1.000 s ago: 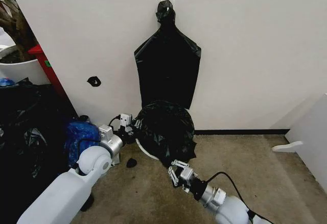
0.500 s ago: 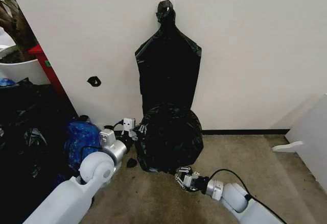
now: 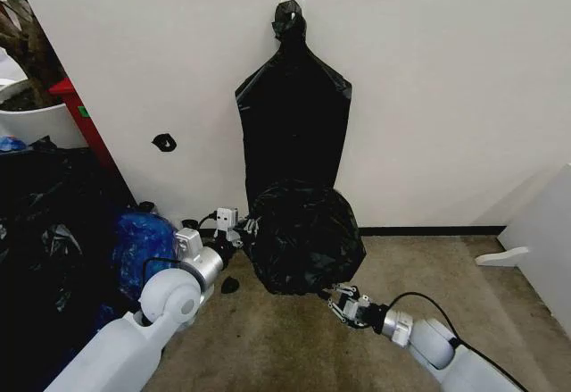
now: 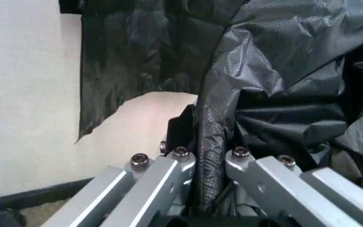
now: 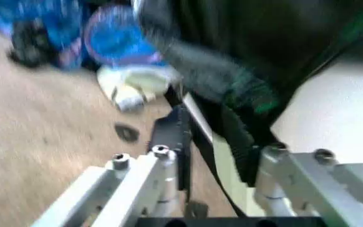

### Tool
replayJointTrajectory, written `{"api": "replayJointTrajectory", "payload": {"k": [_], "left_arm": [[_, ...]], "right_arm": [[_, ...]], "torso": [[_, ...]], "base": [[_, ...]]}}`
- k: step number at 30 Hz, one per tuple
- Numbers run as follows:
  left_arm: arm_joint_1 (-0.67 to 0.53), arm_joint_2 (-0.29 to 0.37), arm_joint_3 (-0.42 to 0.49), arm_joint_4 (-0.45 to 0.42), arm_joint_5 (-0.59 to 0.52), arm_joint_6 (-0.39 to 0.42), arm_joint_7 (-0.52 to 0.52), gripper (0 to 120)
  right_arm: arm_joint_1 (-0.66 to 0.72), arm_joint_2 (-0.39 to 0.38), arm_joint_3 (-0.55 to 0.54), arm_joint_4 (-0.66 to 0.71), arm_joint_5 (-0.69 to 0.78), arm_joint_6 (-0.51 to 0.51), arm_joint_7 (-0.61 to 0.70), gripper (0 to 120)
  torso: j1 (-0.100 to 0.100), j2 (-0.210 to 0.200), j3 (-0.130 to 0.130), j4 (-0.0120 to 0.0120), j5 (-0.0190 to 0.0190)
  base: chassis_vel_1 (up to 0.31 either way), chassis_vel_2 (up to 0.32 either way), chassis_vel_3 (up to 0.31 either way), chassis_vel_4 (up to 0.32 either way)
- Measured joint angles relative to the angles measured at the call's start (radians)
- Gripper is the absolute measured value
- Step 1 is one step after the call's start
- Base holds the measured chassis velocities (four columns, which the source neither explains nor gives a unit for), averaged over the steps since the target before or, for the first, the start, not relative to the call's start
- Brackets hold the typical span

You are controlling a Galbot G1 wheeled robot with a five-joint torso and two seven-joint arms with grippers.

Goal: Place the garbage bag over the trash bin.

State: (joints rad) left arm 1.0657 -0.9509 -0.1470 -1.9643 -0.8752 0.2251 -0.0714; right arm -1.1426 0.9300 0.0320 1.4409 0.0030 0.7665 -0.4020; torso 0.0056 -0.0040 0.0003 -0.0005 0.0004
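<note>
The glossy black garbage bag (image 3: 303, 236) bulges in a rounded dome against the wall's foot, and the trash bin is hidden beneath it in the head view. My left gripper (image 3: 239, 229) is at the bag's left edge. In the left wrist view, that gripper (image 4: 210, 156) is shut on a fold of the bag's film (image 4: 263, 71). My right gripper (image 3: 339, 301) is low at the bag's front right hem. In the right wrist view, its fingers (image 5: 162, 156) stand apart, with a strip of the wall's black skirting showing between them.
A flat black bag with a knotted neck (image 3: 294, 115) hangs on the wall right behind. A shiny blue bag (image 3: 143, 240) and a heap of black bags (image 3: 45, 231) lie at the left. A black scrap (image 3: 229, 285) is on the floor, and a white panel (image 3: 544, 240) stands at the right.
The right gripper has swung from the bag's front hem to its lower right hem. The bag's dome now sits fuller and spreads further right. The left gripper has kept its hold.
</note>
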Motion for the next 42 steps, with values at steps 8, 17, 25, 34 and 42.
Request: {"api": "replayJointTrajectory", "payload": {"k": [8, 17, 25, 34, 42], "left_arm": [[-0.001, -0.003, -0.002, 0.02, 0.001, -0.009, 0.0, 1], [0.012, -0.019, -0.004, 0.034, 0.013, -0.016, 0.001, 1], [0.022, -0.04, -0.004, 0.039, 0.023, -0.029, 0.002, 4], [0.001, -0.049, 0.013, 0.064, 0.026, -0.028, -0.001, 4], [0.001, -0.032, 0.002, 0.076, 0.028, -0.034, -0.003, 1]], "right_arm": [[-0.031, -0.056, 0.049, 0.056, 0.277, 0.05, -0.273, 51], [-0.091, -0.118, 0.128, 0.295, 0.57, -0.013, -0.447, 84], [-0.102, -0.131, 0.138, 0.412, 0.693, -0.077, -0.446, 100], [-0.109, -0.078, 0.157, 0.292, 0.471, 0.023, -0.426, 100], [-0.035, -0.041, 0.124, 0.067, 0.282, 0.061, -0.278, 100]], "torso": [[0.0, 0.0, 0.0, 0.0001, 0.0001], [0.0, 0.0, 0.0, 0.0001, -0.0004], [0.0, 0.0, 0.0, 0.0002, -0.0001], [0.0, 0.0, 0.0, -0.0001, 0.0], [0.0, 0.0, 0.0, 0.0002, 0.0001]], "base": [[0.0, 0.0, 0.0, 0.0], [0.0, 0.0, 0.0, 0.0], [0.0, 0.0, 0.0, 0.0], [0.0, 0.0, 0.0, 0.0], [0.0, 0.0, 0.0, 0.0]]}}
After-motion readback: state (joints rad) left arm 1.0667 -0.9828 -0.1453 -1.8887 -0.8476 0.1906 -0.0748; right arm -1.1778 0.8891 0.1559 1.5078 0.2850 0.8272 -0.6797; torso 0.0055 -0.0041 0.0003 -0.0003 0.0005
